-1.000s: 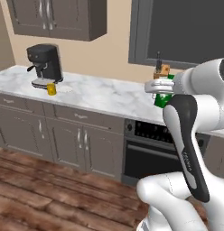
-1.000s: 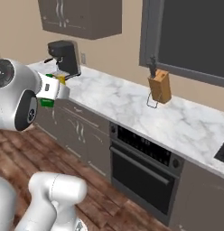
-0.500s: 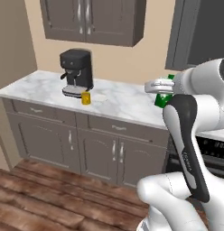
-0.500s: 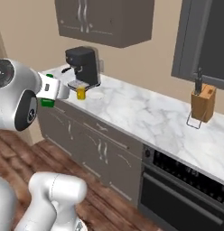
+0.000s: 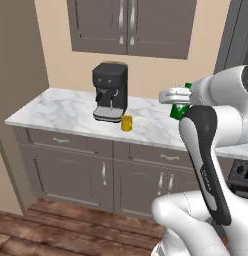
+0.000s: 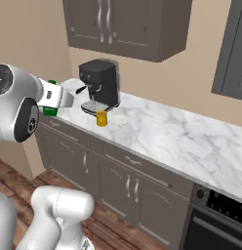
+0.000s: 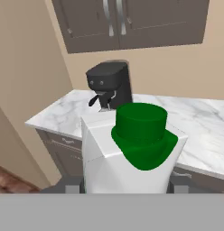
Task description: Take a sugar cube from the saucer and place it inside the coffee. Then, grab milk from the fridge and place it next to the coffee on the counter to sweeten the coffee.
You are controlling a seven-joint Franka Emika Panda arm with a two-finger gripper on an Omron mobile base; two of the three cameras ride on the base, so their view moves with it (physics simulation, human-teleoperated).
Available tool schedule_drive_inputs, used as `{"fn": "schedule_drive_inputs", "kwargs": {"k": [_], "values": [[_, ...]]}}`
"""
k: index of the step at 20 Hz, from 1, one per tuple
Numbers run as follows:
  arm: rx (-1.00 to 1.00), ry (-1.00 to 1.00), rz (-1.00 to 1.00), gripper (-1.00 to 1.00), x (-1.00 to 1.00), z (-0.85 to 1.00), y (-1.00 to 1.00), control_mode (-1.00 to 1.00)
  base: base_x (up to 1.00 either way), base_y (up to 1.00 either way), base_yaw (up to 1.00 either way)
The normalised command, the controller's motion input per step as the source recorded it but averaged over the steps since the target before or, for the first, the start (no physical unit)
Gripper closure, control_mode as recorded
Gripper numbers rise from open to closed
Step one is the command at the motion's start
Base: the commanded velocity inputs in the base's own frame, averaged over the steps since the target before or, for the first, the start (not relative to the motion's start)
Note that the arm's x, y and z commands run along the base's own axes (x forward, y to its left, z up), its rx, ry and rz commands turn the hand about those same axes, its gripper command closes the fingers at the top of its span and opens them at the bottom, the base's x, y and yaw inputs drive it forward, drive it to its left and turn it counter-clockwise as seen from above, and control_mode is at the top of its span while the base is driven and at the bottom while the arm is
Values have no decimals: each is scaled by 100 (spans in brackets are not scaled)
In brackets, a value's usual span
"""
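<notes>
My gripper (image 5: 174,98) is shut on the milk (image 5: 179,109), a white carton with a green cap, held up in front of my arm above the counter's front edge. The milk (image 6: 50,96) stays upright and looms large in the hand view (image 7: 132,149). The coffee (image 5: 126,123), a small yellow mug (image 6: 101,118), stands on the white marble counter (image 5: 56,107) just in front of the black coffee machine (image 5: 110,91). A pale saucer (image 5: 141,121) lies to its right. No sugar cube can be made out. The fridge is out of view.
Dark wall cabinets (image 5: 128,25) hang above the coffee machine (image 6: 99,85). A tall brown panel (image 5: 16,75) closes off the counter's left end. A black oven (image 6: 215,210) sits under the counter (image 6: 181,136) at the far right. Drawers with silver handles run below.
The whole picture has shifted: the base has driven along the counter, so the coffee machine and mug now sit near the centre and closer. The grip on the milk is unchanged.
</notes>
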Motion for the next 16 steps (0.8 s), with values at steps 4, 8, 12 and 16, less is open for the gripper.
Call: {"fn": "schedule_drive_inputs", "kwargs": {"k": [4, 8, 12, 16], "values": [[0, 0, 0, 100, 0, 0, 0, 100, 100, 100, -40], [0, 0, 0, 100, 0, 0, 0, 100, 96, 100, -44], [0, 0, 0, 100, 0, 0, 0, 100, 57, 85, -43], [0, 0, 0, 100, 0, 0, 0, 100, 4, 39, -23]]}}
